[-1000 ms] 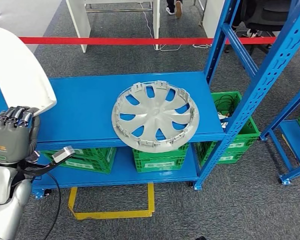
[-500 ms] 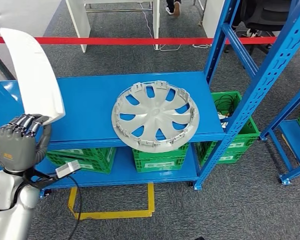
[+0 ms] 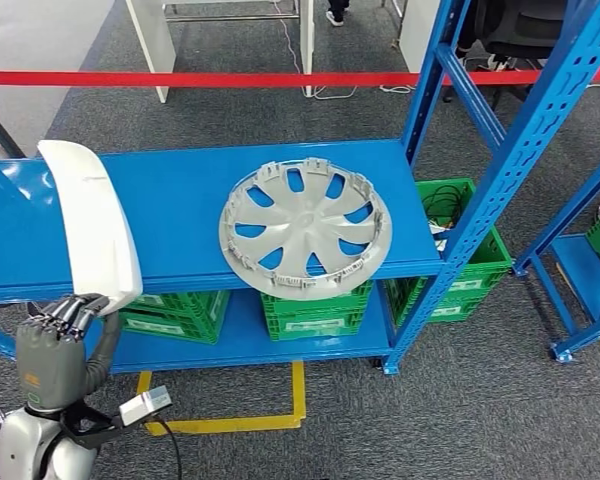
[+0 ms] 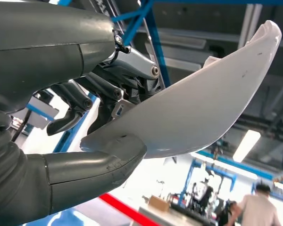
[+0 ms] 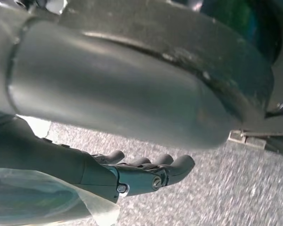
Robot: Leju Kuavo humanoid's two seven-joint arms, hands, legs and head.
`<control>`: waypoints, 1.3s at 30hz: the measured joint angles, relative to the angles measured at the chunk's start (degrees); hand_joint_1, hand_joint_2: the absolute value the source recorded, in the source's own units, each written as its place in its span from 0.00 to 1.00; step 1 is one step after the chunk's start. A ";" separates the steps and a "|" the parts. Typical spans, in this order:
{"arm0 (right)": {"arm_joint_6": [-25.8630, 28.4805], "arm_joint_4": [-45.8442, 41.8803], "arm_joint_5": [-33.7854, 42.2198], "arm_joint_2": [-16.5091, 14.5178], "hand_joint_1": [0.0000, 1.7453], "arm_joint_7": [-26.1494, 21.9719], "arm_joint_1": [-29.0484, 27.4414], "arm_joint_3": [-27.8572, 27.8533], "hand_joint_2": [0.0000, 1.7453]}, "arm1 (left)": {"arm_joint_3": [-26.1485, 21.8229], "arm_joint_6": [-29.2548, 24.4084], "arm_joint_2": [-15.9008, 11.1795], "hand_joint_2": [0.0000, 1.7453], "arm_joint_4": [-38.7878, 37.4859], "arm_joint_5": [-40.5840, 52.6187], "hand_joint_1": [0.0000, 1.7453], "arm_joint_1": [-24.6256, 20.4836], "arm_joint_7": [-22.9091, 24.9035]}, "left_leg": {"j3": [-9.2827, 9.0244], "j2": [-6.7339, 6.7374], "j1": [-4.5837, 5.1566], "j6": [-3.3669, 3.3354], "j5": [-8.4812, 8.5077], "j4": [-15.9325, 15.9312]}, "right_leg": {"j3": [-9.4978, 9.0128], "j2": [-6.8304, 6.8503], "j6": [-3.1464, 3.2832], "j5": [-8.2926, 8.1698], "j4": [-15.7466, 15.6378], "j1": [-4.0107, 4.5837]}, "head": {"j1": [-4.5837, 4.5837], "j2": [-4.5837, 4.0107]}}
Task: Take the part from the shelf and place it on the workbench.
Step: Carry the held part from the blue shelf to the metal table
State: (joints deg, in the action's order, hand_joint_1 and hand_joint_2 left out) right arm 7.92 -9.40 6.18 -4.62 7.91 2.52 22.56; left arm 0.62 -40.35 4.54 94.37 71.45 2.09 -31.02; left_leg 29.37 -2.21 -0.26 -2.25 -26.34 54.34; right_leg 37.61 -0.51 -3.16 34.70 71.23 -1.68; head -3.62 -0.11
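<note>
Upright, white part (image 3: 93, 225) — long axis vertical, left hand (image 3: 52, 350) gripping.

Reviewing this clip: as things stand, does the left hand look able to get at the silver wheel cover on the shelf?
Probably not. The left hand already grips the white part, so its fingers are occupied. The wheel cover lies uncovered on the blue shelf, well off to that hand's right.

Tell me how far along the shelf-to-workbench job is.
Done: the white part is off the blue shelf, gripped at its lower end by the left robot hand. Left: carrying it to the workbench and setting it down. The hubcap lies on the shelf.
</note>
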 joint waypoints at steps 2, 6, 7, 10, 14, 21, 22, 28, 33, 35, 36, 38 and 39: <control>0.21 -0.01 0.27 -0.20 0.00 -0.10 0.11 -0.01 0.00 | 0.02 -0.01 -0.08 1.00 0.56 0.52 1.00 1.18 0.95 | 0.67 -0.06 -0.47 0.87 -0.42 1.25 | -3.37 -0.08 -0.65 -3.27 -6.20 -0.41 | -0.02 0.00; 0.70 -0.02 1.02 -0.93 0.00 -0.86 0.43 -0.06 0.00 | -0.03 -0.02 -0.83 1.00 1.61 0.68 1.00 2.16 2.21 | 2.60 -0.41 -0.51 2.89 -0.86 3.85 | -6.34 -0.93 0.51 -4.61 -11.99 -0.27 | -0.32 0.00; 0.78 -0.02 1.05 -1.03 0.00 -0.90 0.40 -0.07 0.00 | -0.02 -0.02 -1.03 1.00 1.75 0.68 1.00 2.35 2.24 | 2.86 -0.50 -0.57 3.15 -0.67 3.94 | -5.99 -0.77 1.12 -4.84 -11.70 -0.24 | -0.21 0.00; 0.90 -0.02 1.24 -1.35 0.00 -1.13 0.42 -0.09 0.00 | 0.06 -0.02 -1.68 1.00 1.90 0.70 1.00 2.64 2.73 | 4.41 0.50 -0.79 3.78 -3.22 6.79 | -4.90 -0.08 2.64 -5.75 -11.56 -0.18 | 0.05 0.00; 1.54 -0.02 1.67 -1.42 0.00 -1.62 0.41 -0.15 0.00 | 0.38 0.00 -2.60 1.00 1.86 0.96 1.00 2.56 4.59 | 8.26 1.52 -0.81 3.99 -10.81 19.46 | -2.88 1.09 3.66 -7.19 -11.57 0.34 | 0.18 0.00; 2.34 -0.02 2.05 -1.56 0.00 -2.52 0.35 -0.46 0.00 | 1.99 -0.02 -3.48 1.00 1.94 1.81 1.00 2.62 6.05 | -2.93 2.05 0.08 2.56 -5.49 2.52 | -0.66 1.83 2.22 -10.32 -11.91 0.65 | 0.10 0.00; 2.41 -0.02 2.09 -1.56 0.00 -2.45 0.31 -0.52 0.00 | 2.25 -0.02 -3.49 1.00 1.94 1.94 1.00 2.80 6.14 | -2.64 2.02 0.26 2.35 -4.91 2.50 | -0.66 1.87 1.79 -10.90 -12.22 0.56 | 0.09 0.00; 2.91 0.09 2.16 -1.57 0.00 -2.16 -0.12 -0.64 0.00 | 3.19 0.01 -3.58 1.00 1.93 2.04 1.00 3.30 6.30 | 1.45 2.21 0.34 0.33 -0.75 1.88 | 2.91 0.75 0.83 -0.61 -1.91 0.54 | -0.05 0.00; 3.78 0.08 2.44 -1.55 0.00 -3.09 -0.38 -0.69 0.00 | 3.01 0.00 -3.67 1.00 1.93 0.14 1.00 3.86 4.58 | 5.51 2.08 0.97 0.43 2.15 2.43 | -4.65 0.52 1.81 -3.45 -4.39 1.13 | -0.03 0.00; 3.94 0.07 2.48 -1.55 0.00 -3.79 -0.32 -0.75 0.00 | 2.58 -0.01 -3.66 1.00 2.02 -0.35 1.00 3.88 3.70 | 6.23 2.07 1.10 0.81 3.12 2.58 | -10.40 0.18 2.44 -3.19 -12.54 1.48 | -0.01 0.00; 3.97 0.07 2.48 -1.55 0.00 -4.11 -0.29 -0.80 0.00 | 2.32 -0.02 -3.66 1.00 2.07 -0.50 1.00 3.87 3.38 | 6.42 2.09 1.07 1.06 3.67 2.57 | -11.87 0.06 2.63 -2.63 -14.97 1.66 | 0.00 0.00; 3.99 0.07 2.46 -1.59 0.00 -4.62 -0.32 -0.90 0.00 | 1.81 -0.02 -3.68 1.00 2.23 -0.67 1.00 3.91 2.97 | 6.70 2.05 0.94 1.63 4.63 2.41 | -11.85 0.21 2.96 -2.96 -16.11 1.75 | -0.06 0.00; 4.02 0.07 2.44 -1.65 0.00 -4.82 -0.33 -0.93 0.00 | 1.50 -0.02 -3.70 1.00 2.33 -0.78 1.00 3.94 2.79 | 6.93 2.01 0.87 1.98 4.31 2.60 | -11.37 0.41 3.30 -3.47 -16.20 1.67 | -0.02 0.00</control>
State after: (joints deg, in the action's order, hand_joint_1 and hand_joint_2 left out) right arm 11.94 -9.33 8.62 -6.26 3.08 2.19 21.63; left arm 2.11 -40.37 0.84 96.69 70.68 6.03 -28.23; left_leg 36.30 -0.20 0.60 -0.28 -22.03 56.95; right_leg 26.24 -0.09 0.15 31.22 55.04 -0.01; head -3.63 -0.11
